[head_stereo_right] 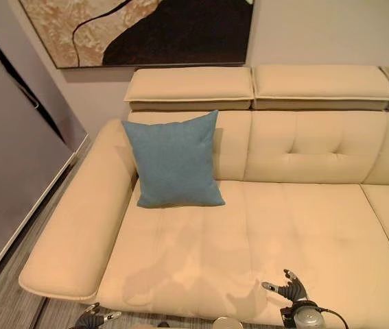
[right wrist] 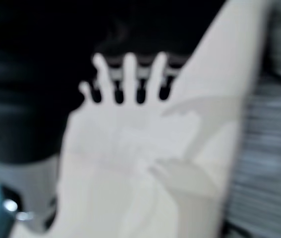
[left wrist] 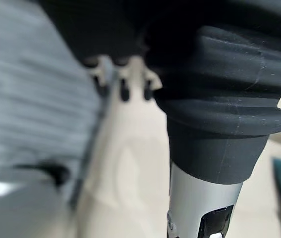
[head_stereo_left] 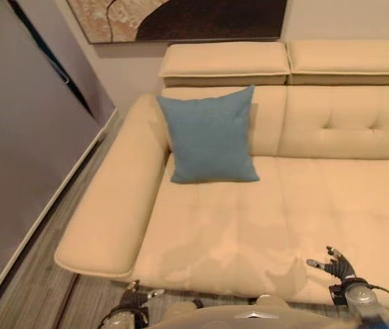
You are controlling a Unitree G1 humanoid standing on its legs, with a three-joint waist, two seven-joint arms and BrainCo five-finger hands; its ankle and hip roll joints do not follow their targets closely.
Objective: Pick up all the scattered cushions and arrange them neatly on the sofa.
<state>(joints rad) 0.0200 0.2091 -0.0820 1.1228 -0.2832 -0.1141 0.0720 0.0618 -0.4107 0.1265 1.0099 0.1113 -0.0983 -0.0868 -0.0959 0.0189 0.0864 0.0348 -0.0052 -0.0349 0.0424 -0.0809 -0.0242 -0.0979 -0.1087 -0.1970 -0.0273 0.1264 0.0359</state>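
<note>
Right hand [head_stereo_left: 337,264]: fingers spread, empty, above cream leather sofa [head_stereo_left: 283,226] front edge. Left hand [head_stereo_left: 134,296]: relaxed, empty. Square blue fabric cushion [head_stereo_left: 210,135] upright against sofa backrest; advisable to leave it undisturbed.

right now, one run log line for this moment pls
blue cushion: upright against sofa backrest | left hand: open, empty | right hand: open, empty

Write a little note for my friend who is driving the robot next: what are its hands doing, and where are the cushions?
Left hand: low by the sofa's front edge, fingers straight, empty.
Right hand: above the front of the seat, fingers spread, empty.
Cushion: one blue cushion stands against the backrest of the sofa, next to the armrest.
Done: that cushion is in place.
Left: no other cushions in view; look around the floor for more.
</note>
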